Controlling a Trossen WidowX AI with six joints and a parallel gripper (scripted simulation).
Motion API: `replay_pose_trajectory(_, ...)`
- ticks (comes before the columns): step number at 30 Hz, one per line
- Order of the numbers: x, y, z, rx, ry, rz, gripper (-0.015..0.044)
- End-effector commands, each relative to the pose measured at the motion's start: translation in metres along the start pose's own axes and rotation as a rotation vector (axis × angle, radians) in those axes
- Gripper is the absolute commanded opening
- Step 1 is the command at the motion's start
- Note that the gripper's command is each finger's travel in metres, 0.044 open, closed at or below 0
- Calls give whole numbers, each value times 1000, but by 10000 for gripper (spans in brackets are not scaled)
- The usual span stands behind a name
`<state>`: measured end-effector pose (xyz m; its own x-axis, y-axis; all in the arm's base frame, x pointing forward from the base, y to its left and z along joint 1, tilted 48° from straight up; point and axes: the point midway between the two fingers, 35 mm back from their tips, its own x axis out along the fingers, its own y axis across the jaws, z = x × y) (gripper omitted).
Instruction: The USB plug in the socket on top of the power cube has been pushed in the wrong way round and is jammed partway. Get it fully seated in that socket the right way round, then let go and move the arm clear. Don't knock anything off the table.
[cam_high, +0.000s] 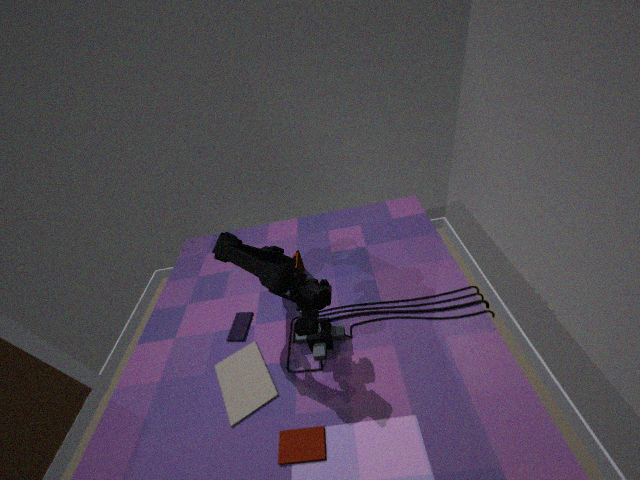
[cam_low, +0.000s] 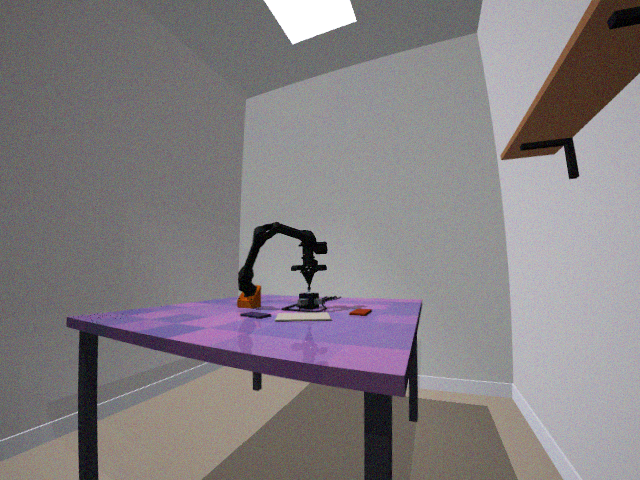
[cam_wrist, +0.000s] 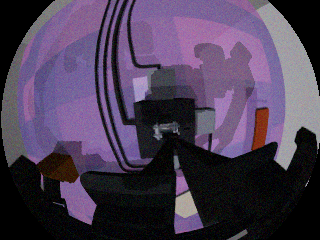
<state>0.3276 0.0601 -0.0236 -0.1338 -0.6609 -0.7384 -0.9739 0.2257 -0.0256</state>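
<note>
Directly above cube (cam_low: 308, 299): plug-gripping claw (cam_low: 309, 285).

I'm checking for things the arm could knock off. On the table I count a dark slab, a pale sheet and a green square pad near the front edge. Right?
Nearly. The square pad near the front edge is orange-red, not green, as the top view shows. The dark slab and the pale sheet lie as you say, left of the power cube.

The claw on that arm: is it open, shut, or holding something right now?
Gripper: closed on the USB plug, directly above the power cube.
</note>
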Motion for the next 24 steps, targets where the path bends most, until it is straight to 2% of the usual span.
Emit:
replay_pose_trajectory(1,1,1,1,-3,-8,3,0)
replay_pose_trajectory(24,4,1,1,-2,-12,3,0)
